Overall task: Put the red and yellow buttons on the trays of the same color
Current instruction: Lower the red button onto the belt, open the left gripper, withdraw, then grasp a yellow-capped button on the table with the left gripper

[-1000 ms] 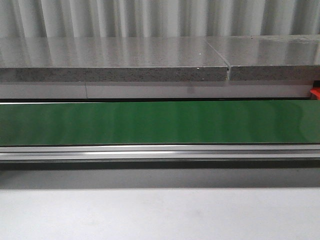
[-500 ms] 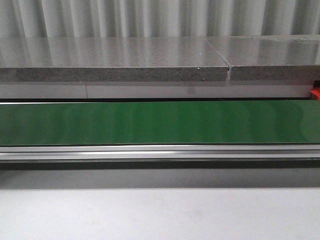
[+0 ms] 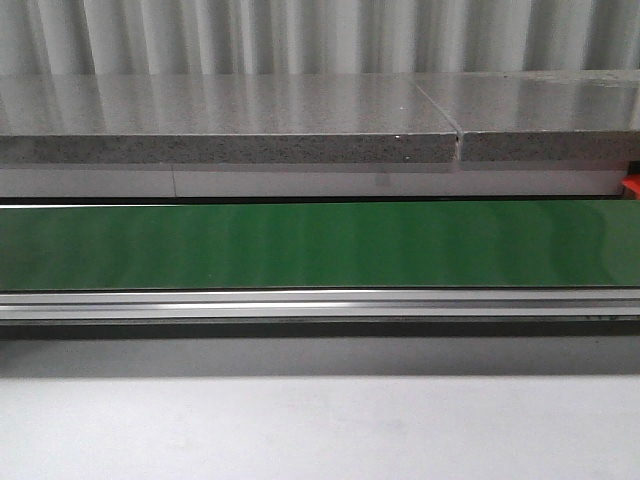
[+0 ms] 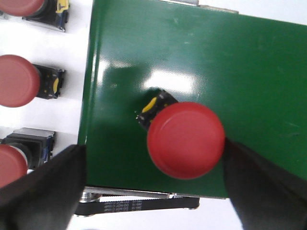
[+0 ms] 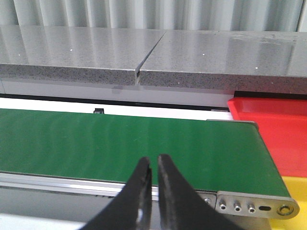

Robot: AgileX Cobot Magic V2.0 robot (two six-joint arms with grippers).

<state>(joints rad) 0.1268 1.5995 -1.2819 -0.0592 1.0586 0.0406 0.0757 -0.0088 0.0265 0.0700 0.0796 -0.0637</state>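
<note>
almost nothing has changed in the front view over the last second. the green belt [image 3: 320, 245] lies bare across the frame as it did, with only its faint sheen bands sitting a little differently along the surface. the red bit [image 3: 631, 186] at the right edge shows slightly less than before. neither arm has come into the front view, and no button has arrived on the belt there.

My left gripper [image 4: 153, 187]: two fat matte-black fingers [image 4: 43, 191], rounded, blurry up close, no markings or screws visible. My right gripper [image 5: 153, 191]: two slim black fingers [image 5: 132, 199], glossy, tapering to narrow tips w/ pale highlights along inner edges. No cables showing.
</note>
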